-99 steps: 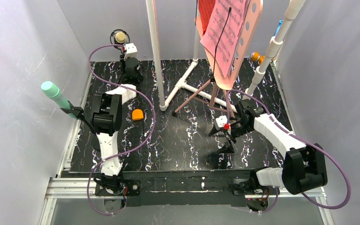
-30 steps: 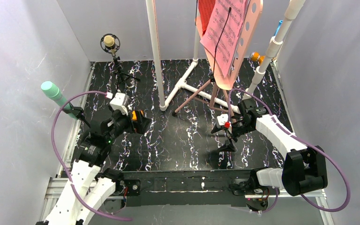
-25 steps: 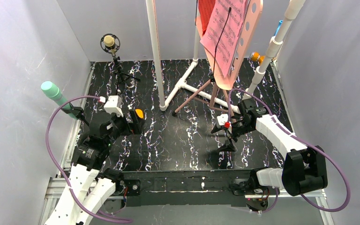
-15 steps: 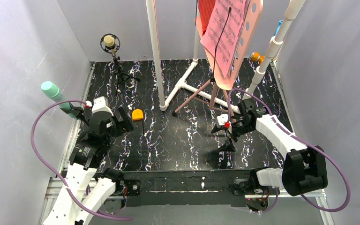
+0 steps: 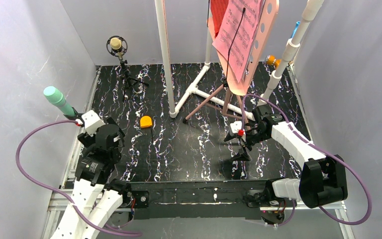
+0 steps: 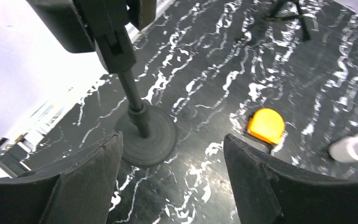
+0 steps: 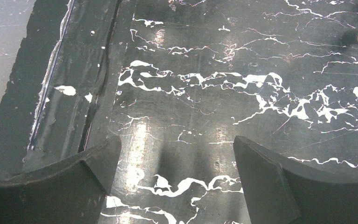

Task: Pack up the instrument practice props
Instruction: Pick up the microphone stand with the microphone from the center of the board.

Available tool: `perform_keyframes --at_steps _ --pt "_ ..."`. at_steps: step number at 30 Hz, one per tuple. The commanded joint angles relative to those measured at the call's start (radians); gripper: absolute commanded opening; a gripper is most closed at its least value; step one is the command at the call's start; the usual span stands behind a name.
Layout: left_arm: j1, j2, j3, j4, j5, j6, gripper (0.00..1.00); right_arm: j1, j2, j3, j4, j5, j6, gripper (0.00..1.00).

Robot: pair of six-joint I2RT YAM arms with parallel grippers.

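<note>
1. Two pincers are seen over the black marbled table, and both are spread. Nothing is pinched by the left gripper, and the right gripper is held wide above bare table top.
2. Closest to the left gripper, the mint-green microphone is found at the table's left edge, beside the wall. It is carried in a black clip on a thin black stand with a round foot.
3. The coming move is judged to turn on one relation. The stand's rod is framed between the two fingers but lies ahead of their tips, untouched, nearer the finger on the wall side.
4. The rod is set roughly upright, while the microphone's long axis is tilted, its head raised up and out toward the wall.
5. The left arm is by far the nearer; the right gripper is parked well apart, near the legs of the pink music stand.
6. The microphone is seen as a smooth, pale mint tube with a broader, flat-topped head; light plastic is supposed.
7. Farther off, a small orange thing is seen lying on the table.
8. Farthest, a yellow microphone is seen on a black tripod, and pink sheet music and a red folder are seen on the music stand, by the white pipe frame.
</note>
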Motion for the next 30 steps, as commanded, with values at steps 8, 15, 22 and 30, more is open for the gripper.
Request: perform_keyframes --at_steps 8,15,22,30 --pt "0.122 0.168 -0.077 0.264 -0.265 0.064 0.7 -0.003 0.005 -0.005 0.008 -0.014 0.004 1.0" --pt "0.236 0.263 -0.084 0.365 -0.222 0.081 0.67 -0.003 0.002 -0.003 0.008 -0.014 0.004 1.0" --pt "0.37 0.31 -0.095 0.384 -0.076 0.023 0.47 -0.003 -0.001 -0.003 0.006 -0.014 0.003 1.0" --pt "0.376 0.269 -0.144 0.493 -0.014 0.136 0.04 -0.003 -0.001 -0.003 0.005 -0.013 0.003 1.0"
